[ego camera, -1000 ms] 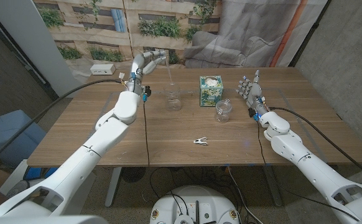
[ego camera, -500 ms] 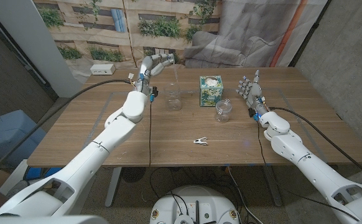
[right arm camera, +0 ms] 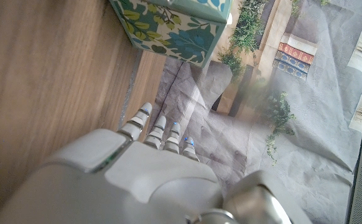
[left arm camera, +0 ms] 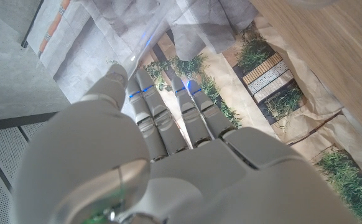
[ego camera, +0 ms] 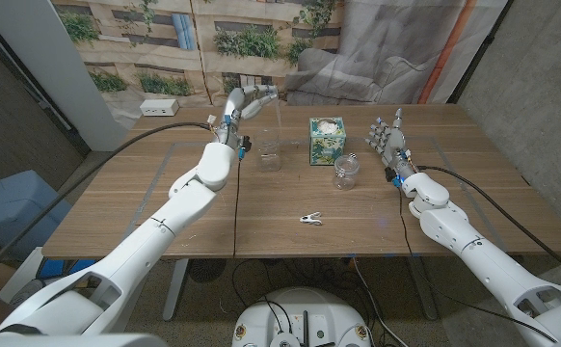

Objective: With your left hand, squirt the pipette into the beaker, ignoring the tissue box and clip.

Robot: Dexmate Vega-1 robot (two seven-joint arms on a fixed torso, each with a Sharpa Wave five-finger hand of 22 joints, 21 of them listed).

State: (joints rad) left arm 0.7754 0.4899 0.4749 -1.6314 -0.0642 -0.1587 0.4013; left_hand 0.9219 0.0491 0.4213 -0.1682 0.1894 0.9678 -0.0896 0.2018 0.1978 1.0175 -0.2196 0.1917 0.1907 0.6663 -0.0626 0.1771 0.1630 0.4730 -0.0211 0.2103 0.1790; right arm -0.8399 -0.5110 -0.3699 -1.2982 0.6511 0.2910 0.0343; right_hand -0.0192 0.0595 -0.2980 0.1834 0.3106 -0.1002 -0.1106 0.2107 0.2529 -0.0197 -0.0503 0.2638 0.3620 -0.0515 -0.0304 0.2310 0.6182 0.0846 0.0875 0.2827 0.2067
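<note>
My left hand is raised over the far side of the table and pinches a clear pipette, which hangs tip down. Its tip is above the glass beaker and slightly to the right of the beaker's middle; it is not inside. In the left wrist view the fingers lie close together, and the translucent pipette runs past the thumb tip. My right hand stands upright at the right, fingers apart, holding nothing.
A floral tissue box stands right of the beaker, also close in front of the right hand in its wrist view. A second glass jar sits between the box and my right hand. A small clip lies nearer the table's front edge.
My left hand has carried the pipette to the right, from left of the beaker's middle to above it. The right hand, beaker, box and clip have not moved.
</note>
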